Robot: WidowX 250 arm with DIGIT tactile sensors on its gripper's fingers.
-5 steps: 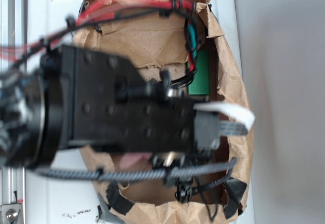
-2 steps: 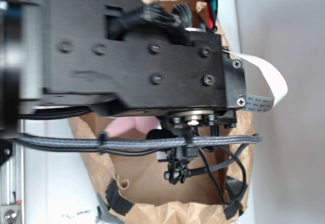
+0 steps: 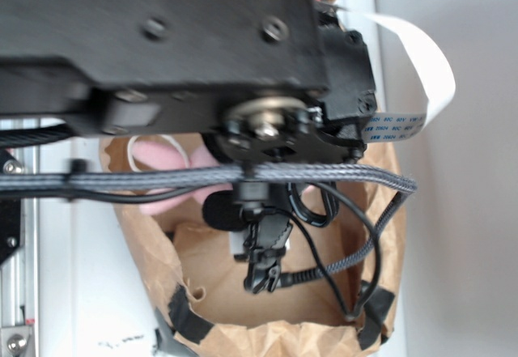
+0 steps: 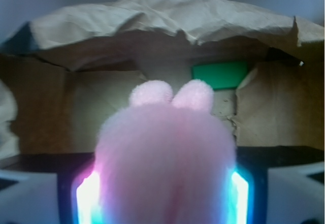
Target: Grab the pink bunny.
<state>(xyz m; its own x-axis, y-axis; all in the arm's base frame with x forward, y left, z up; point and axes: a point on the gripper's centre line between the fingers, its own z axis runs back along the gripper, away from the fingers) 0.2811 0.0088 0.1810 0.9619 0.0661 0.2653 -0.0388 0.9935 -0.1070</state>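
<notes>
Wrist view shows the pink bunny (image 4: 165,158) filling the space between the two lit fingers (image 4: 87,196) of the claw (image 4: 162,198), which presses its fuzzy flanks in a grasp, with a green block (image 4: 219,74) lying beyond it against the brown paper wall (image 4: 152,21). Exterior view hides the claw behind the black arm housing (image 3: 162,33) and braided cables (image 3: 202,180), leaving only a strip of pale-pink plush (image 3: 158,156) visible beneath the arm, inside the paper enclosure (image 3: 210,284).

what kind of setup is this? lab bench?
Likely a lab robot cell: a white tabletop with a metal rail, and a brown paper enclosure taped up as a bin, holding a pink bunny and a green block.
</notes>
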